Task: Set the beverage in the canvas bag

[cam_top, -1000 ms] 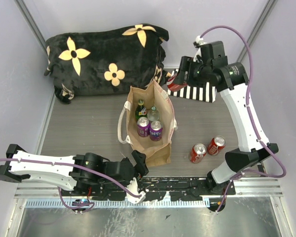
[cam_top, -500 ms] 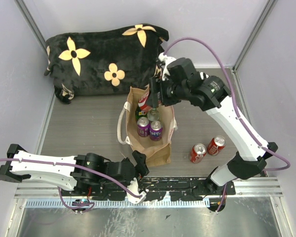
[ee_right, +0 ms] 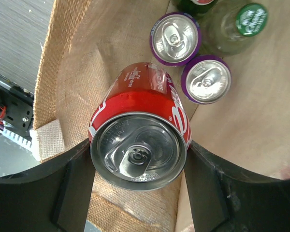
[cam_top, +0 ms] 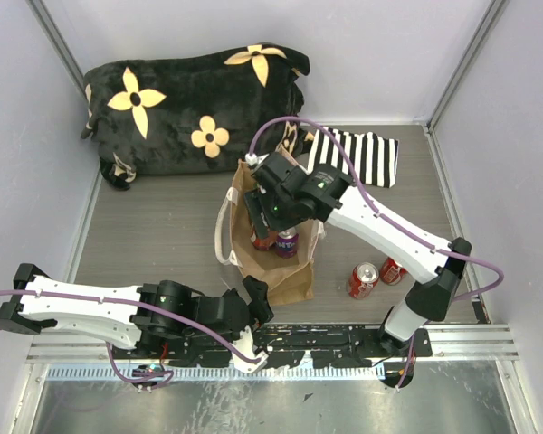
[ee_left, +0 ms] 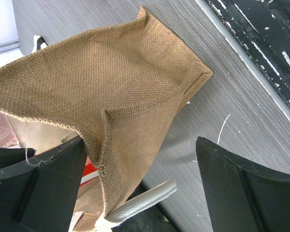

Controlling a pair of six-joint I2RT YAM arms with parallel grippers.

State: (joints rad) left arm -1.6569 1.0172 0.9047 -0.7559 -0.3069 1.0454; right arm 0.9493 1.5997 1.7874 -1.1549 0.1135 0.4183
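The canvas bag (cam_top: 294, 276) stands open in the middle of the table. My right gripper (cam_top: 264, 220) hangs over its mouth, shut on the beverage, a red can (ee_right: 137, 145) held upright between the two fingers (ee_right: 72, 193). Below the can, inside the bag, stand two purple cans (ee_right: 175, 37) and a green-capped bottle (ee_right: 251, 19). My left gripper (ee_left: 140, 188) is open at the bag's near corner. A fold of the bag's fabric (ee_left: 130, 140) and a white strap (ee_left: 145, 199) lie between its fingers, close to the left one.
Two more red cans (cam_top: 363, 278) (cam_top: 394, 268) stand on the table right of the bag. A black-and-white striped cloth (cam_top: 353, 155) lies at the back right. A black flowered cushion (cam_top: 195, 108) fills the back left. A metal rail (cam_top: 344, 339) runs along the near edge.
My right arm has swung left from over the striped cloth, carrying the red can, and lowered it into the bag's mouth. The left arm has stayed still.
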